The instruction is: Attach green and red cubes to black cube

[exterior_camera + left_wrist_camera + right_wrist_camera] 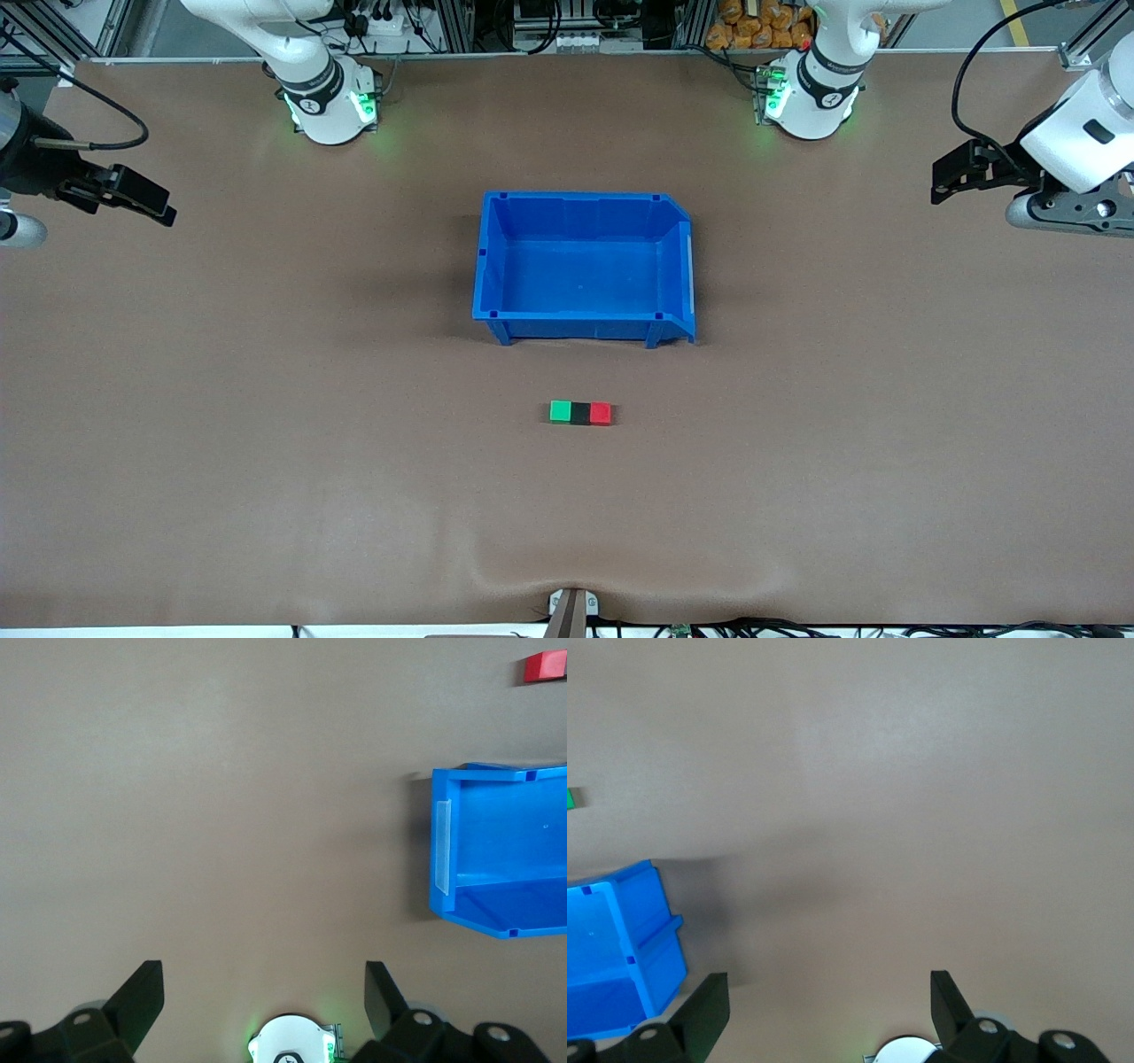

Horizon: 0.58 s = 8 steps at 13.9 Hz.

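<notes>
Lying joined: green cube [560,411] | black cube [579,413] | red cube [601,413] | well apart: left gripper [952,177], right gripper [146,202]

blue bin [496,850] cropped in both wrist views, green cube [570,798] edge-clipped

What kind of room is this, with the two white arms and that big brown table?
Probably a robotics lab or test bench. Two arms are mounted along a covered table, aluminium framing and cables line its edge, and only simple props sit out: a blue bin and three tiny joined cubes.
</notes>
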### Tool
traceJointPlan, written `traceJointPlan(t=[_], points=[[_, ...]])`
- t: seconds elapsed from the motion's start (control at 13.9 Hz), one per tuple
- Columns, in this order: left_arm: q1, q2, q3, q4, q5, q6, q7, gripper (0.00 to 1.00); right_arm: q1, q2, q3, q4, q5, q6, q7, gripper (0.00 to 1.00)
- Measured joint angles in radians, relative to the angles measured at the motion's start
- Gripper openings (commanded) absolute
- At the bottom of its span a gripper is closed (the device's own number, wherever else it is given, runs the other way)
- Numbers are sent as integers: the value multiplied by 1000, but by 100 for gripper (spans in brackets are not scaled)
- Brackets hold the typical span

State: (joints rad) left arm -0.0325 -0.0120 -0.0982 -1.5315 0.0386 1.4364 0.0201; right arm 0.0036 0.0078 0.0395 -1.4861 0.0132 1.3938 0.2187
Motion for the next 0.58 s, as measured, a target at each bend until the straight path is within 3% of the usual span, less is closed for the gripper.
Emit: traceJointPlan(t=[0.22,0.58], points=[[3,0,0,0,0,1,-2,100,0,-14,-41,-31,3,14,-53,100],[12,0,12,6,0,1,-2,100,0,-29,-38,-44,4,22,-57,100]])
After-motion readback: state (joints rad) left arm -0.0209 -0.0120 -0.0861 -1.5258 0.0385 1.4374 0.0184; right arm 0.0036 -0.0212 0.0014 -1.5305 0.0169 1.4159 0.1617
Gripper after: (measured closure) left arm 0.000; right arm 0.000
